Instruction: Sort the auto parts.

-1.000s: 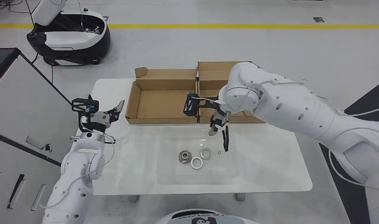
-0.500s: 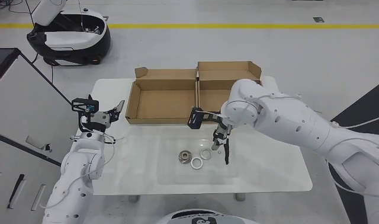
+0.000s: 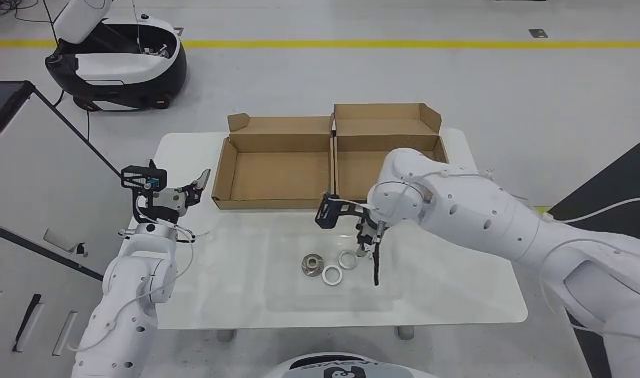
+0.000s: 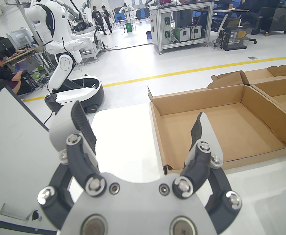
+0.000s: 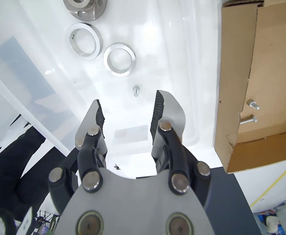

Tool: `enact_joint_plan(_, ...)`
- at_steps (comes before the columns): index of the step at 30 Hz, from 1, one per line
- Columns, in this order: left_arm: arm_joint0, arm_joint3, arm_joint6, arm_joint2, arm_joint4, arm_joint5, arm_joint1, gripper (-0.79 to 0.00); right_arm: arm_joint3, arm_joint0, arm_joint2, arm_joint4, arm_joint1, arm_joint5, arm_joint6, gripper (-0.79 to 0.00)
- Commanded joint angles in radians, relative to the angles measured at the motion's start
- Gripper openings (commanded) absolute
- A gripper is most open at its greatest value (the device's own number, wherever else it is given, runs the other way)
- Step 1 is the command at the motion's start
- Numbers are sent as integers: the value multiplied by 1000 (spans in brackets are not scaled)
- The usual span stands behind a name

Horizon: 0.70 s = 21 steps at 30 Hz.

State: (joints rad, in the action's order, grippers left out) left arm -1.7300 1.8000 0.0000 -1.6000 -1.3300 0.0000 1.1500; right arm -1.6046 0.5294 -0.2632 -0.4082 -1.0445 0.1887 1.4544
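Bright, even light from overhead fills the hall, and the glossy white counter [image 3: 250, 268] throws it back in pale streaks of glare, strongest near the metal rings [image 5: 99, 40] in the right wrist view. Shadows are soft and faint, the plainest lying along the inner wall of the cardboard box [image 4: 231, 128] in the left wrist view. Both wrist views bow straight lines outward toward their edges.
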Motion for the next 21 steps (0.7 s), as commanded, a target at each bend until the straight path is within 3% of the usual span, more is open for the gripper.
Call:
enact_joint_plan(1, 0, 0, 0, 0, 0, 0, 0, 0, 18, 3, 6, -6, -7, 5, -4, -394)
enact_joint_plan(21, 0, 0, 0, 0, 0, 0, 0, 0, 149, 41, 35, -50, -71, 27, -1, -437)
